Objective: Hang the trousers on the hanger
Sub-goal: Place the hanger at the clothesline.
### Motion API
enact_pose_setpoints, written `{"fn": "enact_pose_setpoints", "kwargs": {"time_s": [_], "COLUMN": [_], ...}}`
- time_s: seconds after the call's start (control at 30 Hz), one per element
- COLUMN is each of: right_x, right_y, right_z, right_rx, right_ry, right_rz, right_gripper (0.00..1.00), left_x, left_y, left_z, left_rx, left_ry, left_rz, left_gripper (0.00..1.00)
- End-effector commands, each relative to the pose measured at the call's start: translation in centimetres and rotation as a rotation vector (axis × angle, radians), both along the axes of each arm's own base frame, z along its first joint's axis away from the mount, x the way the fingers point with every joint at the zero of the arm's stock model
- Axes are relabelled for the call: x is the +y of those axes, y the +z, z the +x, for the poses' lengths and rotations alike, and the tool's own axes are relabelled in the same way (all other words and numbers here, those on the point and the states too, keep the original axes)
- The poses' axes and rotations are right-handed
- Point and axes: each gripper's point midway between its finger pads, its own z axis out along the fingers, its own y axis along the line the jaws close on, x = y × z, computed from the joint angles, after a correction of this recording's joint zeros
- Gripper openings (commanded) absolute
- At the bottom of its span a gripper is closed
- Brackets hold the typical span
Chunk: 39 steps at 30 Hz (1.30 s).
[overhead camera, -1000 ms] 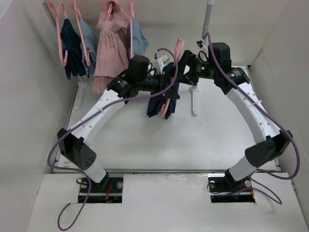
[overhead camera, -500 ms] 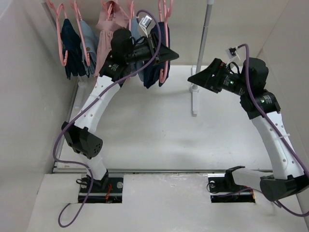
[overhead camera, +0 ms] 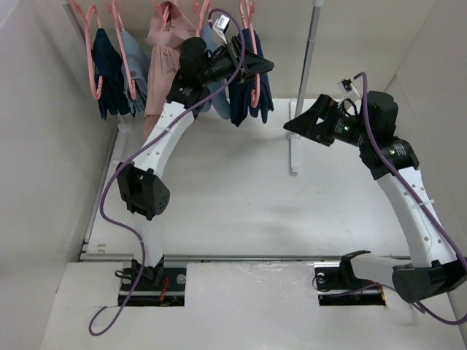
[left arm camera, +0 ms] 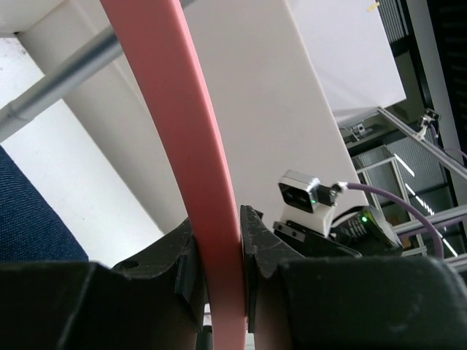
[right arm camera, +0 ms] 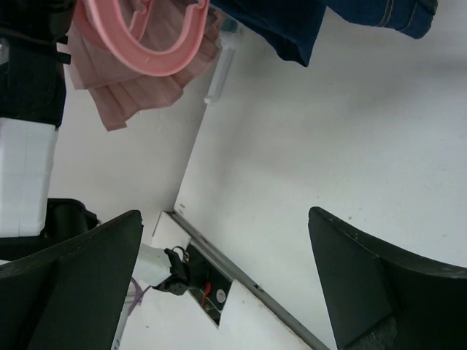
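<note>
Top view: left gripper (overhead camera: pixel 257 67) is up over the table's (overhead camera: pixel 219 204) far edge, jaws clamped on the hanger (overhead camera: pixel 255 86), the trousers (overhead camera: pixel 239 102) draped on it beside the light-blue garment. The right gripper (overhead camera: pixel 295 124) sits apart by the upright pole (overhead camera: pixel 306 58), jaws wide apart, holding nothing. Left wrist: jaws pinch the hanger (left arm camera: pixel 197 146) bar from both sides, trousers (left arm camera: pixel 29 226) at lower left. Right wrist: fingers (right arm camera: pixel 80 277) spread over bare table, trousers (right arm camera: pixel 284 22) hang at the top edge.

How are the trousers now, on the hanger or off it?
On it: the trousers hang down from the hanger, which the left gripper clamps.
</note>
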Motion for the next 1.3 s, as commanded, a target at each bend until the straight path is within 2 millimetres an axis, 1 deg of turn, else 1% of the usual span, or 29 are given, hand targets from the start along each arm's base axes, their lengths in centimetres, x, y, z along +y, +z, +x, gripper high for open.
{"fn": "enact_pose_setpoints", "kwargs": {"time_s": [0.0, 0.03, 0.1, 0.13, 0.17, 0.27, 0.3, 0.33, 0.4, 0.43, 0.5, 0.53, 0.57, 0.6, 0.63, 0.7, 0.73, 0.8, 0.83, 0.9, 0.93, 0.97, 1.03, 1.07, 1.13, 1.17, 1.2, 1.23, 1.27], "right_x": [-0.6, -0.7, -0.9, -0.9, -0.9, -1.1, -1.2, -1.2, -1.2, -1.2, -1.1, -1.1, -1.1, -1.1, -1.1, -1.1, -1.1, -1.1, -1.0, -1.0, -1.0, -1.0, -1.0, -0.9, -0.9, -0.6, -0.6, -0.3, -0.4], "right_y": [1.6, 2.0, 2.0, 1.7, 1.7, 2.0, 1.4, 1.4, 1.0, 1.0, 1.0, 1.0, 1.0, 1.0, 1.0, 1.0, 1.0, 0.6, 0.7, 0.7, 0.7, 0.3, 0.3, 0.3, -0.1, -0.1, -0.1, -0.1, 0.2], "right_z": [0.1, -0.2, -0.3, -0.3, -0.3, -0.8, -0.7, -0.7, -0.6, -0.6, -0.8, -0.8, -0.8, -0.8, -0.7, -0.7, -0.7, -0.7, -0.9, -0.9, -0.9, -0.8, -0.8, -1.0, -0.9, -1.1, -1.1, -1.3, -1.5], "right_rx": [-0.063, -0.073, -0.080, -0.071, -0.071, -0.080, -0.062, -0.062, -0.053, -0.053, -0.052, -0.052, -0.052, -0.052, -0.059, -0.059, -0.059, -0.050, -0.049, -0.049, -0.049, -0.040, -0.040, -0.040, -0.031, -0.031, -0.031, -0.031, -0.040], "right_ry": [-0.023, -0.023, -0.030, -0.030, -0.030, -0.039, -0.049, -0.049, -0.048, -0.048, -0.040, -0.040, -0.040, -0.040, -0.037, -0.037, -0.037, -0.037, -0.027, -0.027, -0.027, -0.027, -0.027, -0.018, -0.018, -0.009, -0.008, 0.002, 0.002], "right_rz": [-0.015, -0.013, -0.022, -0.024, -0.024, -0.024, -0.032, -0.032, -0.034, -0.034, -0.032, -0.032, -0.032, -0.032, -0.038, -0.038, -0.038, -0.040, -0.037, -0.037, -0.037, -0.039, -0.040, -0.037, -0.039, -0.039, -0.039, -0.039, -0.036], "right_gripper": [1.00, 1.00, 1.00, 1.00, 1.00, 1.00, 1.00, 1.00, 1.00, 1.00, 1.00, 1.00, 1.00, 1.00, 1.00, 1.00, 1.00, 1.00, 1.00, 1.00, 1.00, 1.00, 1.00, 1.00, 1.00, 1.00, 1.00, 1.00, 1.00], "left_x": [1.8, 1.9, 1.5, 1.5, 1.3, 1.0, 0.8, 1.3, 1.2, 1.7, 1.8, 1.8, 1.8, 1.8, 1.7, 1.8, 1.7, 2.5, 2.6, 3.6, 3.7, 4.0, 4.5, 4.8, 5.7, 6.3, 6.8, 7.3, 6.7], "left_y": [7.2, 7.7, 6.5, 6.4, 5.4, 3.9, 3.1, 3.5, 3.0, 3.8, 4.4, 4.4, 4.1, 3.7, 2.5, 2.3, 1.4, 1.5, 0.5, 1.0, 0.4, -0.1, 0.7, 0.4, 0.8, 0.7, 0.3, 0.7, 0.8], "left_z": [-1.8, -2.0, -1.0, -1.2, -0.8, -0.6, -0.5, -0.5, -0.5, -0.5, -0.3, -0.3, -0.6, -1.0, -1.0, -2.1, -1.9, -2.2, -1.9, -2.0, -1.4, -1.5, -1.7, -1.2, -1.6, -0.8, -1.0, -1.4, -2.1], "left_rx": [-0.277, -0.288, -0.265, -0.266, -0.243, -0.223, -0.206, -0.214, -0.206, -0.230, -0.264, -0.275, -0.275, -0.270, -0.243, -0.282, -0.253, -0.306, -0.274, -0.306, -0.321, -0.297, -0.318, -0.335, -0.331, -0.325, -0.357, -0.386, -0.411], "left_ry": [0.027, 0.027, 0.027, 0.018, 0.018, -0.004, -0.014, -0.005, -0.014, -0.005, 0.010, 0.013, 0.005, -0.014, -0.027, -0.059, -0.059, -0.037, -0.019, 0.020, 0.047, 0.058, 0.086, 0.121, 0.171, 0.256, 0.298, 0.347, 0.366], "left_rz": [-0.108, -0.113, -0.103, -0.100, -0.090, -0.067, -0.056, -0.059, -0.052, -0.061, -0.063, -0.058, -0.045, -0.030, -0.016, 0.011, 0.037, 0.083, 0.117, 0.147, 0.176, 0.201, 0.225, 0.256, 0.305, 0.347, 0.432, 0.475, 0.511], "left_gripper": [0.00, 0.00, 0.00, 0.00, 0.00, 0.00, 0.00, 0.00, 0.00, 0.00, 0.00, 0.04, 0.16, 0.51, 0.65, 0.87, 1.00, 1.00, 1.00, 1.00, 1.00, 1.00, 1.00, 1.00, 1.00, 1.00, 1.00, 1.00, 1.00]}}
